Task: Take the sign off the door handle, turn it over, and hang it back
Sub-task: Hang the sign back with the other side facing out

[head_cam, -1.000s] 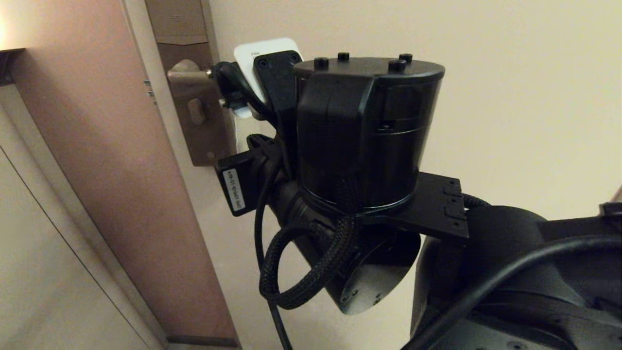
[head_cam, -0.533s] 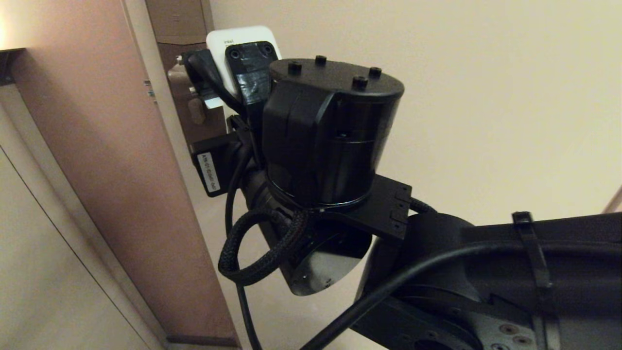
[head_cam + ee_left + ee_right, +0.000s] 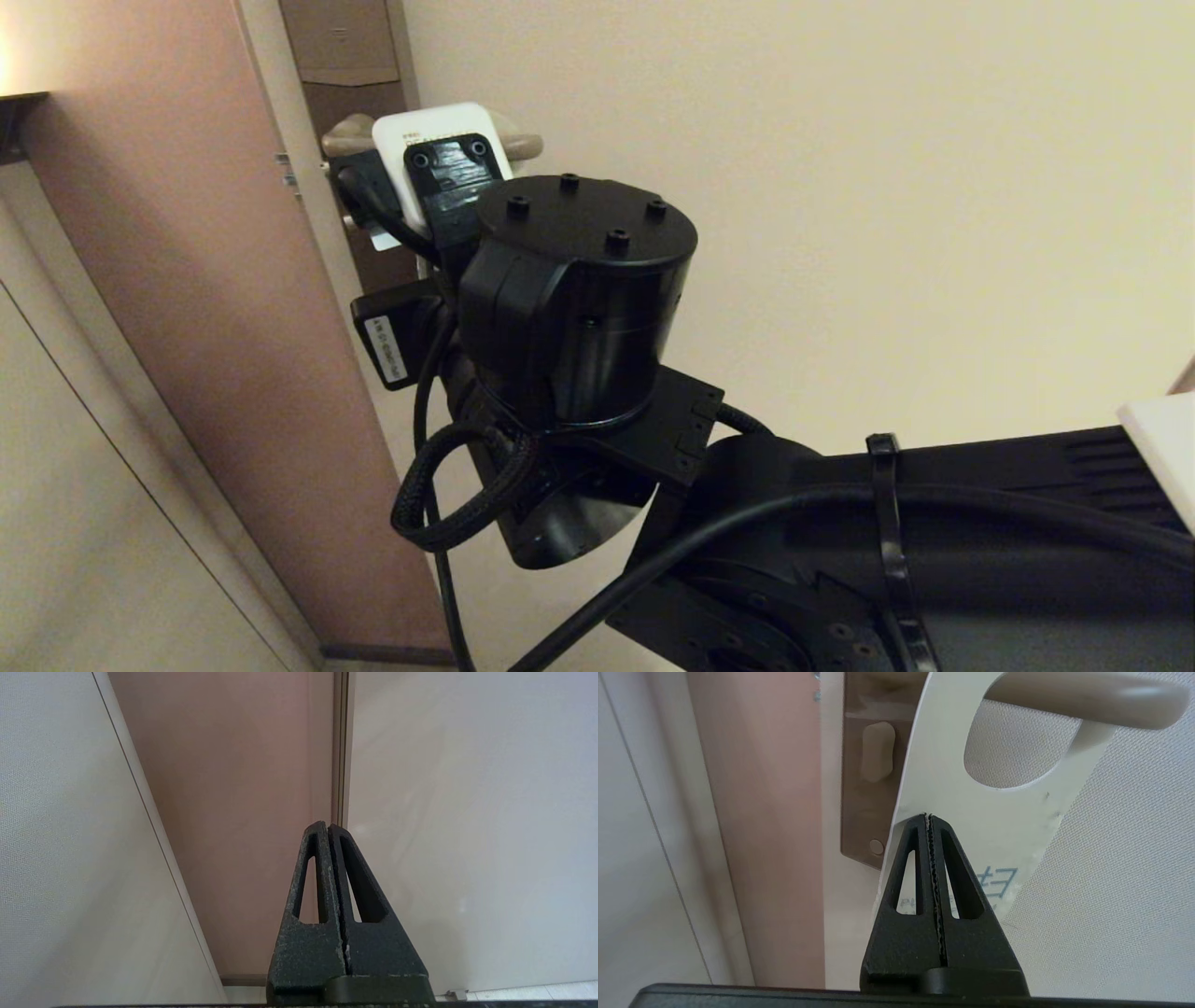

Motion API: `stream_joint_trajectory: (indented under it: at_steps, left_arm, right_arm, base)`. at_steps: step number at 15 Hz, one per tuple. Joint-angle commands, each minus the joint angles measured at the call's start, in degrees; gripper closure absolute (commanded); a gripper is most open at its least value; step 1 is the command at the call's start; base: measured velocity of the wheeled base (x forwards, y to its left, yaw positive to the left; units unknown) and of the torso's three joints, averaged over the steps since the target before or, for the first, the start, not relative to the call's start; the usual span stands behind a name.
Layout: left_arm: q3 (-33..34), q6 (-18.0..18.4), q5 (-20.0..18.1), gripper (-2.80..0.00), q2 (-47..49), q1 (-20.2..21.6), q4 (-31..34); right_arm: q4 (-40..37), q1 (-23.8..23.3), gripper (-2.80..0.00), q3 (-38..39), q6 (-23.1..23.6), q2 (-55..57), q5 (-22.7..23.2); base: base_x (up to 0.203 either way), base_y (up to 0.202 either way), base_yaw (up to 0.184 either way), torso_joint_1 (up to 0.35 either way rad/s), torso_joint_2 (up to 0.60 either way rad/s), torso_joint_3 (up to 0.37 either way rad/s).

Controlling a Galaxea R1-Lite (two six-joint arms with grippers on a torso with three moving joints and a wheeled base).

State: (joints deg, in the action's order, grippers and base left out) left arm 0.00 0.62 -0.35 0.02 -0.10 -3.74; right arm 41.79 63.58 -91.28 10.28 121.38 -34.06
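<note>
Right tool [image 3: 930, 817] pinches the off-white sign [image 3: 952, 807], its hole around the door handle [image 3: 1083, 695]; left tool [image 3: 328, 826] closed, empty.

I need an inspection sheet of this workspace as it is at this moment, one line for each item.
Surface: nothing seen; no table in view.
Job's things: the sign shows its off-white face; the door handle appears to pass through its oval hole, beside the brown plate.
Clutter: nothing seen.
Hands: right hand shut, its tips in front of the sign's lower part; a pinch cannot be confirmed. Left hand shut, holding nothing, away from the handle.
Cables: black braided loop hangs under the right wrist.
Surroundings: brown-pink panel, pale wall.
</note>
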Motion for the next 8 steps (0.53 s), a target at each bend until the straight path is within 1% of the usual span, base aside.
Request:
stream_joint_trajectory:
  at_steps: [1,4,8]
  left_arm:
    - [0.00,0.00,0.00,0.00,-0.02,0.01,-0.04]
    - [0.00,0.00,0.00,0.00,-0.02,0.01,-0.04]
    - [0.00,0.00,0.00,0.00,-0.02,0.01,-0.04]
  right_arm:
    - [0.83,-0.57,0.00,0.05,0.24,0.61,-0.22]
    - [1.18,-1.70,0.00,0.31,2.36,0.61,-0.48]
    - [1.37,-2.85,0.00,0.32,3.91,0.95,-1.15]
  base:
    - [0.000,0.000,0.000,0.000,0.00,0.000]
    - [0.000,0.000,0.000,0.000,0.00,0.000]
    - [0.000,0.000,0.000,0.000,0.00,0.000]
